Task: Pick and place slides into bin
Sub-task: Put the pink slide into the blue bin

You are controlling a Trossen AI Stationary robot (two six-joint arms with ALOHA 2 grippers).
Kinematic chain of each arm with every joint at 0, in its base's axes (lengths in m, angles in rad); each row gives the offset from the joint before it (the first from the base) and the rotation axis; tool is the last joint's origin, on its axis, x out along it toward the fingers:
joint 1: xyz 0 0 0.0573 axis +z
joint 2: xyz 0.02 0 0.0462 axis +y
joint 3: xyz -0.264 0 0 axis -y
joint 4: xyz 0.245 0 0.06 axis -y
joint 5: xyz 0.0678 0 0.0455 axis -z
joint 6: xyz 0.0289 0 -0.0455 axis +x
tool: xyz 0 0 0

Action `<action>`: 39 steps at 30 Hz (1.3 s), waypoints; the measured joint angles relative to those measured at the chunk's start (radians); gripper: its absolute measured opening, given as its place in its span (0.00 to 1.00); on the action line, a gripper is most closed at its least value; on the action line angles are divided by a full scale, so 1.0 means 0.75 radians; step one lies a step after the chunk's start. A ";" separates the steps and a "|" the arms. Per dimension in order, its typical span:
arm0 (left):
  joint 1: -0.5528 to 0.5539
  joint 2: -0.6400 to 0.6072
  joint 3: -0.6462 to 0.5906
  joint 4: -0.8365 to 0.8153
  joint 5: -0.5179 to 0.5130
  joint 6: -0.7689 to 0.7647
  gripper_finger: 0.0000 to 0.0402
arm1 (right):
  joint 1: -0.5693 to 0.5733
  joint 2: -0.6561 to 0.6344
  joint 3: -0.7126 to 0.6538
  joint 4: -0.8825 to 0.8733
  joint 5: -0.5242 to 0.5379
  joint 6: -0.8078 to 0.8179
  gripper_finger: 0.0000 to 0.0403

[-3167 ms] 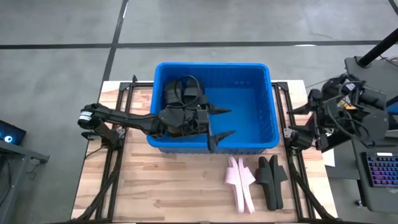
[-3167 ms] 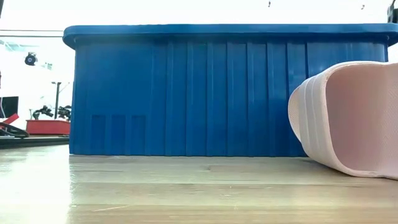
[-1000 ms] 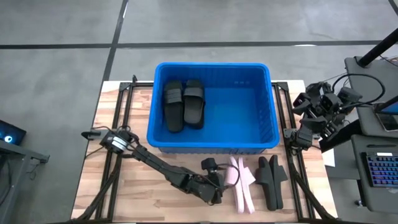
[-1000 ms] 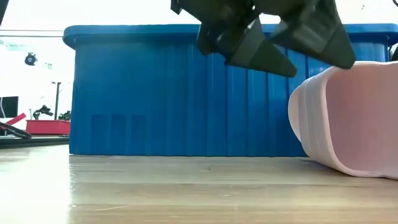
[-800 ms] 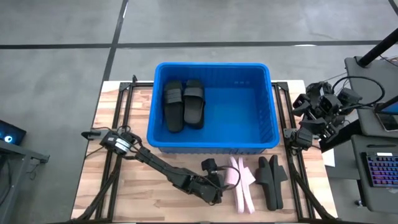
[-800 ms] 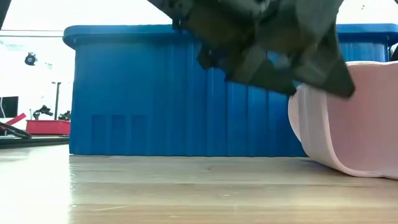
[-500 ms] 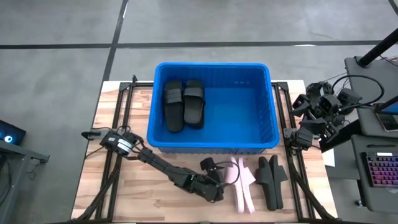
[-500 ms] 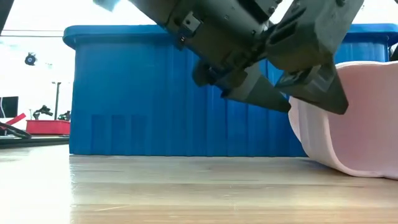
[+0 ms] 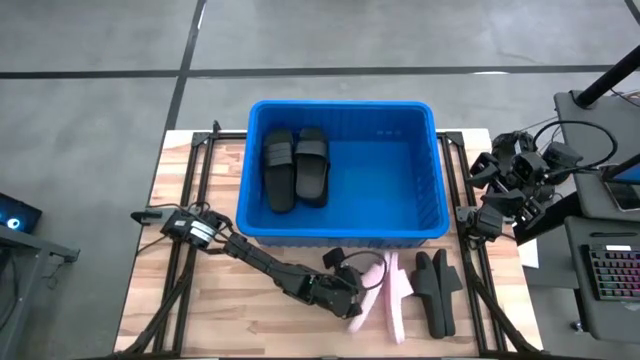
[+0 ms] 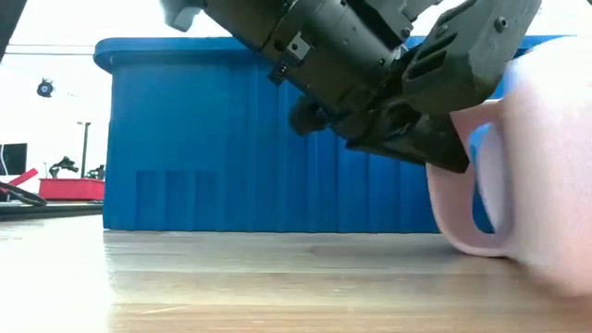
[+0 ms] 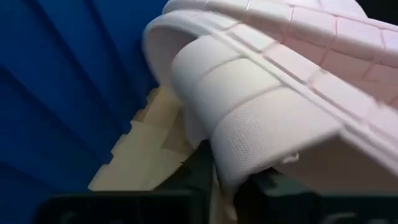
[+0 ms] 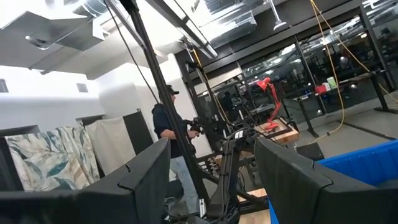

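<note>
Pink slide [image 9: 370,298] now tilted, left claw [image 9: 350,291] pinching its strap, right claw [image 9: 481,190] spread

No readable text, labels, brands, numbers or signs in any view.
</note>
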 joint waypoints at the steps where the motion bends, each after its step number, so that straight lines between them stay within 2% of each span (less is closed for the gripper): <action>1: 0.000 0.000 0.000 0.001 0.009 -0.025 0.03 | 0.000 0.000 0.000 0.000 0.000 0.000 0.56; 11: -0.009 -0.106 -0.005 -0.064 0.133 -0.083 0.01 | 0.000 -0.001 0.000 -0.005 0.000 -0.001 0.56; 22: -0.015 -0.449 -0.012 -0.431 0.151 -0.069 0.00 | 0.000 0.035 -0.010 -0.018 0.000 -0.017 0.56; 29: -0.013 -0.676 0.020 -0.413 0.136 0.160 0.00 | 0.000 0.215 -0.004 -0.037 0.000 -0.154 0.56; 34: -0.003 -0.761 0.072 -0.410 0.127 0.321 0.00 | 0.000 0.407 0.035 -0.036 0.011 -0.301 0.56; 39: 0.006 -0.758 0.146 -0.410 0.128 0.507 0.00 | -0.001 0.609 0.104 -0.036 0.221 -0.306 0.56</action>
